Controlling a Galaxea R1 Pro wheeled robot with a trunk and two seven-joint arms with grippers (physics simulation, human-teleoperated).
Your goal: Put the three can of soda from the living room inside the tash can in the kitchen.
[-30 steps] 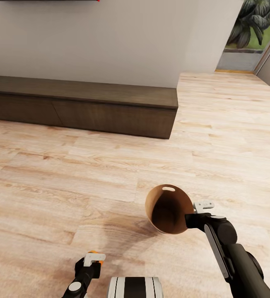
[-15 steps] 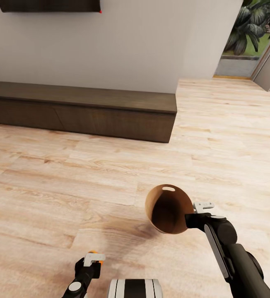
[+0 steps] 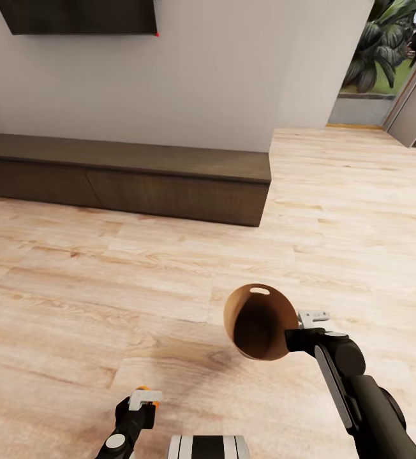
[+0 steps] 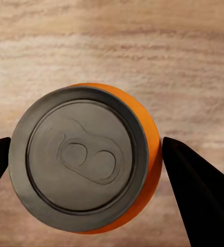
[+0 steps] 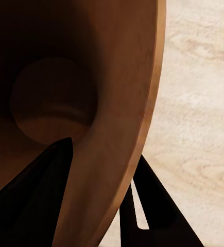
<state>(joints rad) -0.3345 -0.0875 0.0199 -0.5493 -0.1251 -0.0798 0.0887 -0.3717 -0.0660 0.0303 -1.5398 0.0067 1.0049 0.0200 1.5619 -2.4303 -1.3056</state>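
Head view: wide bare wood floor [image 3: 74,306] ahead of both hands up to low dark cabinet [image 3: 131,178], right hand [image 3: 300,328] carrying tash can [image 3: 259,322] by rim, brown inside facing cam; left wrist: left hand [image 4: 86,170] clamped on orange soda can [image 4: 86,159]; right wrist: fingers [image 5: 34,200] pinch bin wall, round dim shape inside, unclear.

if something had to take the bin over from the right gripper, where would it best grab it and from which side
Probably the free rim of the tash can, on the side with the oval handle slot, opposite the right gripper. The bin hangs tilted with its brown inside facing the head camera, and the right gripper pinches the wall with one finger inside and one outside. A grasp coming from the far side would straddle the thin wall the same way.
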